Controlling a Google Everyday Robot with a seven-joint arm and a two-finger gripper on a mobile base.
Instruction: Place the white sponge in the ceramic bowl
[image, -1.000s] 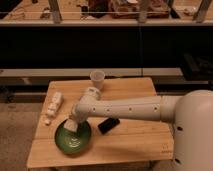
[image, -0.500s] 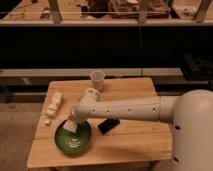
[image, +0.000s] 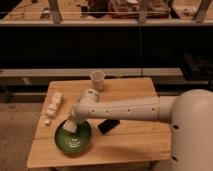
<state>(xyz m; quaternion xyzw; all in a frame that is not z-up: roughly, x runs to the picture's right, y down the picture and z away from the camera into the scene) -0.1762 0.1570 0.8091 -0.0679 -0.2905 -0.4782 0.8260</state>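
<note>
the white sponge (image: 71, 126) is seen as a small pale off-white block, held at the gripper (image: 73, 124) just above the far-left inside of the ceramic bowl (image: 73, 140). the grip appears closed on it. one green bowl with pale rings is counted, one white cup (image: 97, 80), one black slab (image: 108, 125), one row of white cubes (image: 53, 106), all on one wooden table (image: 135, 140).
</note>
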